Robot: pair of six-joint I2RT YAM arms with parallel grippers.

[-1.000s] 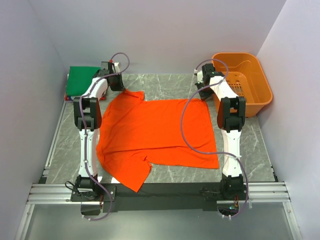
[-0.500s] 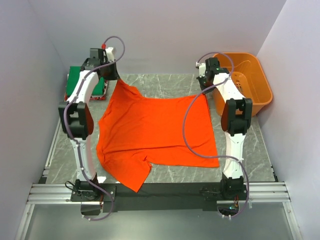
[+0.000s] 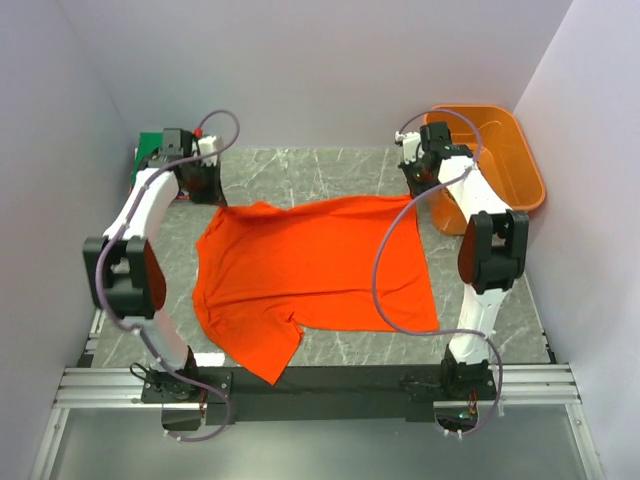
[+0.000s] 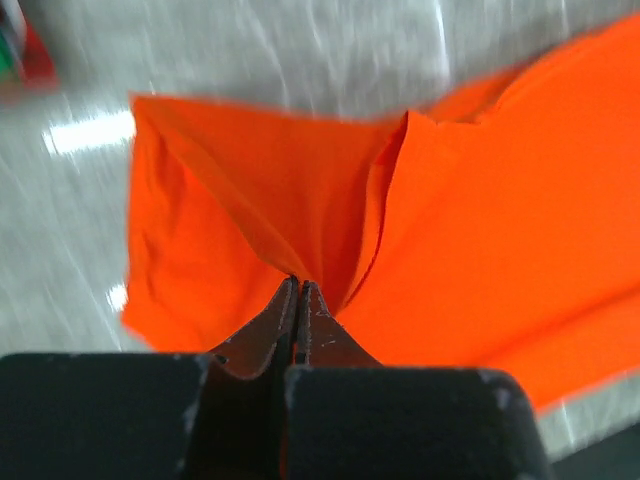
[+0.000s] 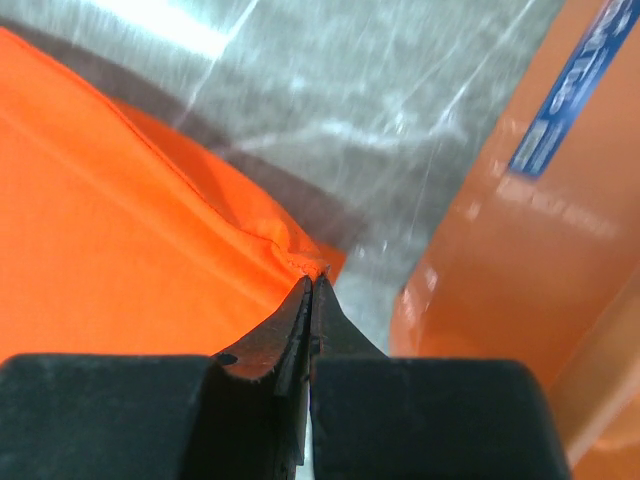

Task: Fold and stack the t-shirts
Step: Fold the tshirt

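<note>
Grey marble tabletop (image 3: 330, 170), pale walls (image 3: 320, 60); left claw (image 4: 298, 284) and right claw (image 5: 312, 279) tight on orange-red shirt (image 3: 310, 270).

From where I stand, the t-shirt (image 3: 310, 270) sprawls across the middle of the table (image 3: 320, 170), its near part lying flat and one sleeve reaching toward the near edge, left of centre. The left gripper (image 4: 298, 285) is clamped on its far left corner and the right gripper (image 5: 312, 280) on its far right corner. The basket (image 3: 530, 175) sits in the table's far right corner, just beside the right gripper. The folded shirts (image 3: 148, 150) lie in the far left corner, behind the left gripper and partly hidden.
</note>
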